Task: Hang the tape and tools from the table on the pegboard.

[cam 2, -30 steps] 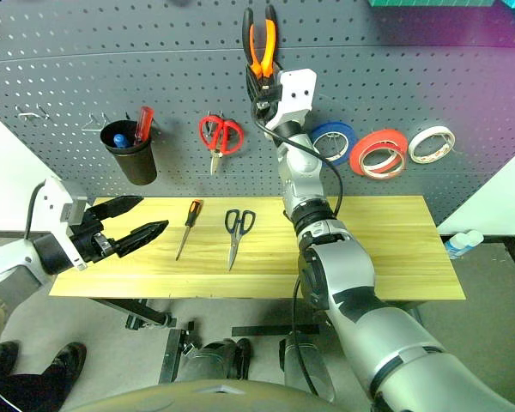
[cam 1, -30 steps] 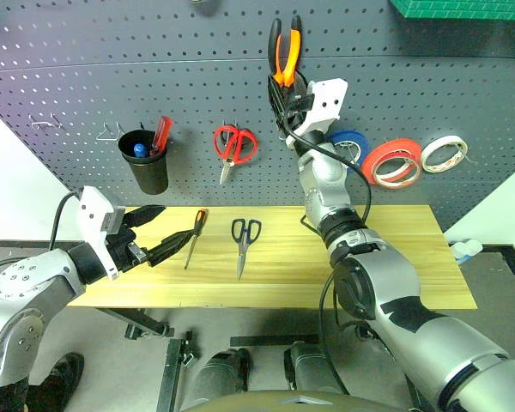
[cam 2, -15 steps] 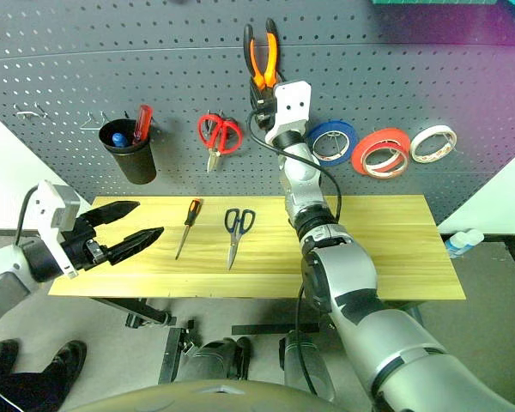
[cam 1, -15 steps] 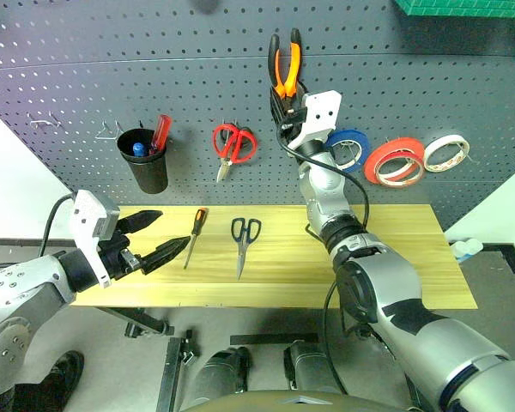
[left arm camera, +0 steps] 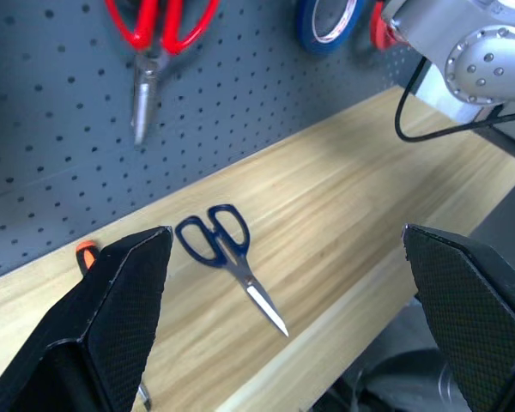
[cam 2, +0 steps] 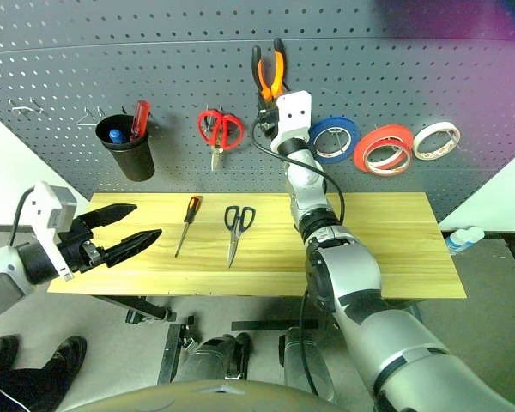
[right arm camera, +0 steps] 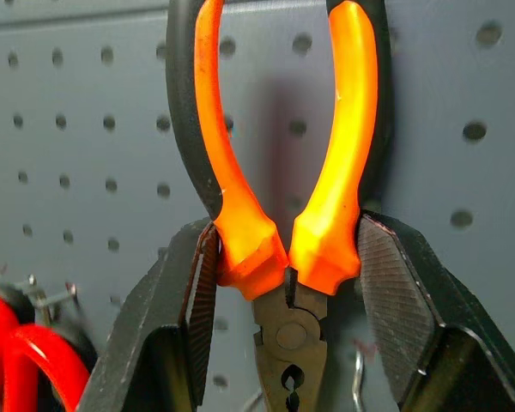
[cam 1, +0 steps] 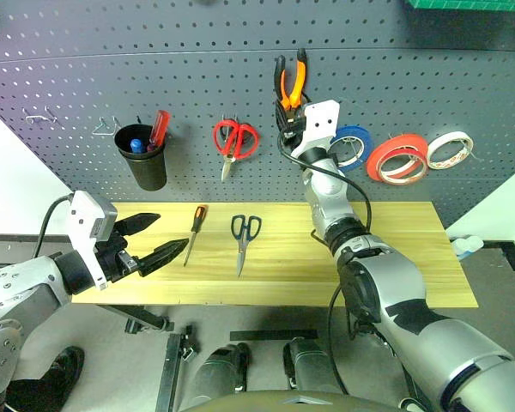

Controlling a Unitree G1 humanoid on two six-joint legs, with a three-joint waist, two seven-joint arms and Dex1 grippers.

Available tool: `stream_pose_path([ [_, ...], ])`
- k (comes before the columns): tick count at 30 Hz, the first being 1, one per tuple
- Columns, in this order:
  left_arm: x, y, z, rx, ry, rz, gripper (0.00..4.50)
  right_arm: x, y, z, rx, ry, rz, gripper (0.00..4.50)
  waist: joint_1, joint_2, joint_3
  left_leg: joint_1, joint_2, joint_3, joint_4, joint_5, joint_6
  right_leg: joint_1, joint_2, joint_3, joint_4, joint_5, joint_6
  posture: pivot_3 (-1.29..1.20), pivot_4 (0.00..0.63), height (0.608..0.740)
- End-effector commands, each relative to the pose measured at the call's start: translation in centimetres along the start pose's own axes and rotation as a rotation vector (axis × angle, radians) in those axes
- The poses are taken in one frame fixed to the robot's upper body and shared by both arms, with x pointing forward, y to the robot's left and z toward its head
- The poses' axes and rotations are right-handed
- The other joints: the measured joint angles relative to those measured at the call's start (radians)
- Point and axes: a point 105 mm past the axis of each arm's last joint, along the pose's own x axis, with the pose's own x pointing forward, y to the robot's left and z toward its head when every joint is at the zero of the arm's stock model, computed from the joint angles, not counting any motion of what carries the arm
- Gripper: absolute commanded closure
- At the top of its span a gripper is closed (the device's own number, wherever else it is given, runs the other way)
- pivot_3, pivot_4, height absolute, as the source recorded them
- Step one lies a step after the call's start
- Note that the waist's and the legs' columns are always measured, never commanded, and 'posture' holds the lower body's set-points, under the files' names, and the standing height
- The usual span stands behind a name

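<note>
- Right gripper (right arm camera: 287,283) clamped on the pliers (cam 1: 290,79), handles up, flat against the pegboard (cam 1: 197,77), up above the table (cam 1: 395,257).
- Left gripper (cam 1: 153,239) jaws wide apart, nothing in them, hovering over the table's left end.
- Screwdriver (cam 1: 193,234) lies on the table, just right of the left gripper.
- Black scissors (cam 1: 244,241) lie on the table, right of the screwdriver, blades toward the front edge.
- Red-orange tape (cam 1: 395,158) hangs on the pegboard, above the table's right half, between the blue roll (cam 1: 350,146) and white roll (cam 1: 450,149).
- Red scissors (cam 1: 233,142) hang on the pegboard above the black scissors.
- Black cup (cam 1: 145,160) on the pegboard above the table's left end, red screwdriver (cam 1: 159,129) in it.
</note>
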Motion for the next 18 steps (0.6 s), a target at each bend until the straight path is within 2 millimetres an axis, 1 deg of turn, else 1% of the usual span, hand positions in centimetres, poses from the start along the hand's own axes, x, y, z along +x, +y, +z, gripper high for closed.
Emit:
stream_pose_path([
  [1,-0.6,0.0,1.0,0.035,-0.016,0.013,0.00,0.0,-1.0,0.4,-0.026,-0.018,-0.031,2.42,0.000,0.000,0.003,0.000,0.000,0.000,0.000,0.000,0.000,0.000,0.000,0.000,0.000,0.000,0.000,0.00,0.186,0.740],
  [9,-0.6,-0.2,0.8,0.027,-0.013,0.011,0.00,-0.9,-1.5,-0.8,-0.037,0.019,-0.043,2.42,0.000,-0.002,0.014,0.000,0.000,0.000,0.000,0.000,0.000,0.001,0.000,0.000,-0.001,0.000,0.000,0.00,0.200,0.740],
  [12,-0.7,-0.2,0.8,0.026,-0.010,0.011,0.00,-1.0,-1.6,-1.0,-0.022,0.023,-0.044,1.39,0.001,-0.004,0.016,0.000,0.001,0.000,0.000,0.000,0.000,0.001,0.000,0.000,-0.002,0.000,0.000,0.00,0.205,0.740],
  [16,-0.8,-0.3,0.8,0.026,-0.007,0.013,0.00,-1.1,-1.7,-1.0,-0.055,0.022,-0.059,0.08,0.001,-0.005,0.021,0.000,0.001,0.000,0.000,0.000,0.000,0.003,0.000,-0.001,-0.005,0.000,0.000,0.00,0.206,0.740],
  [18,-0.8,-0.3,0.8,0.023,-0.008,0.012,0.00,-1.1,-1.6,-1.0,-0.047,0.020,-0.057,0.02,0.001,-0.005,0.024,0.000,0.001,0.000,0.000,0.000,0.001,0.003,0.000,-0.001,-0.006,0.000,-0.001,0.00,0.209,0.740],
])
